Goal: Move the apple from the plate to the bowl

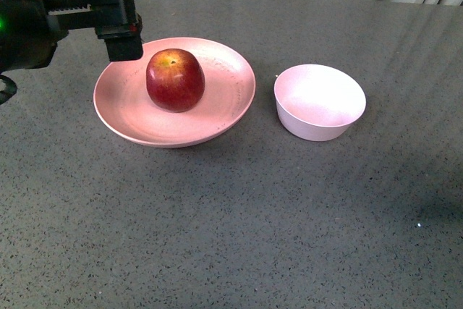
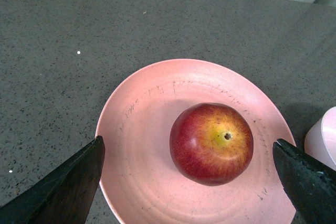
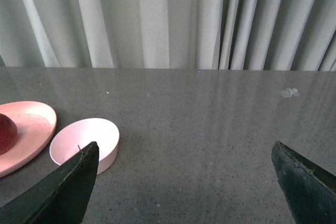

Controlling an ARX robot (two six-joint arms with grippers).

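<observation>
The dark red apple (image 1: 175, 79) with a yellow patch at its stem stands on the wide salmon-pink plate (image 1: 123, 110) at the left. The small pale bowl (image 1: 320, 101) stands empty to the right of the plate, apart from it. My left gripper (image 1: 124, 47) hovers above the plate's far left rim, open and empty. In the left wrist view the apple (image 2: 211, 143) sits on the plate (image 2: 139, 124) between the wide-open gripper (image 2: 187, 141) fingers. My right gripper (image 3: 184, 148) is open and empty over bare table, with the bowl (image 3: 84, 142), plate (image 3: 31, 124) and apple (image 3: 6, 132) off to one side.
Everything rests on a grey speckled table (image 1: 239, 229). A pale curtain (image 3: 157, 19) hangs behind the table's far edge. A small pale scrap (image 3: 289, 92) lies far back on the table. The bowl's edge (image 2: 324, 140) shows in the left wrist view.
</observation>
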